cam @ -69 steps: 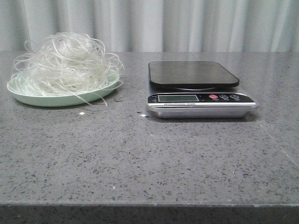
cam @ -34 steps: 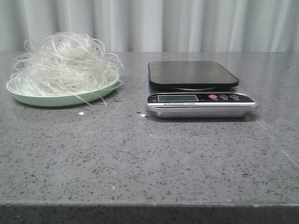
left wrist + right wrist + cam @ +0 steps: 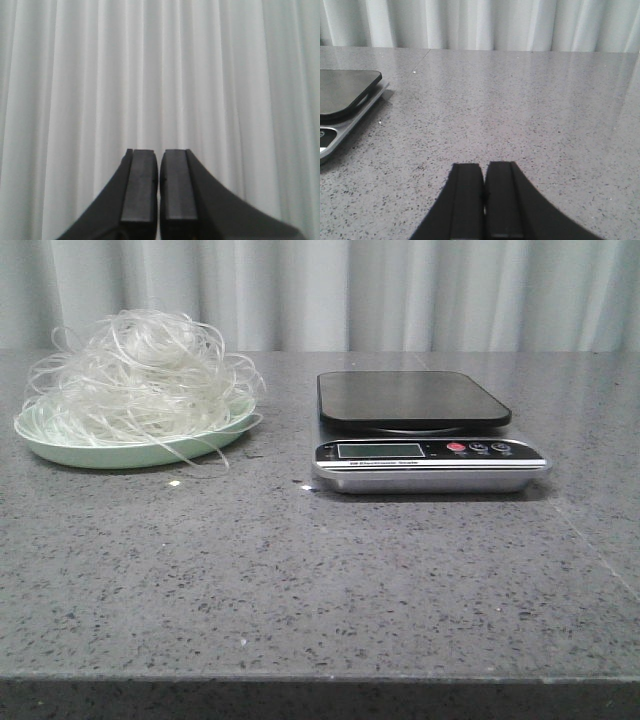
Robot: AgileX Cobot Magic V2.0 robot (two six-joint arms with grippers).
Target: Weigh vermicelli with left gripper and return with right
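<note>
The vermicelli (image 3: 140,375), a fluffy whitish tangle, lies heaped on a pale green plate (image 3: 120,452) at the far left of the table. A silver kitchen scale (image 3: 425,430) with a black platform stands at the middle right; its platform is bare. It also shows in the right wrist view (image 3: 340,110). Neither arm shows in the front view. My left gripper (image 3: 159,152) is shut and empty, facing the white curtain. My right gripper (image 3: 485,165) is shut and empty, low over the table to the right of the scale.
The table is grey speckled stone (image 3: 320,580) with its front edge near the bottom of the front view. A white pleated curtain (image 3: 400,290) hangs behind it. A small pale crumb (image 3: 175,483) lies in front of the plate.
</note>
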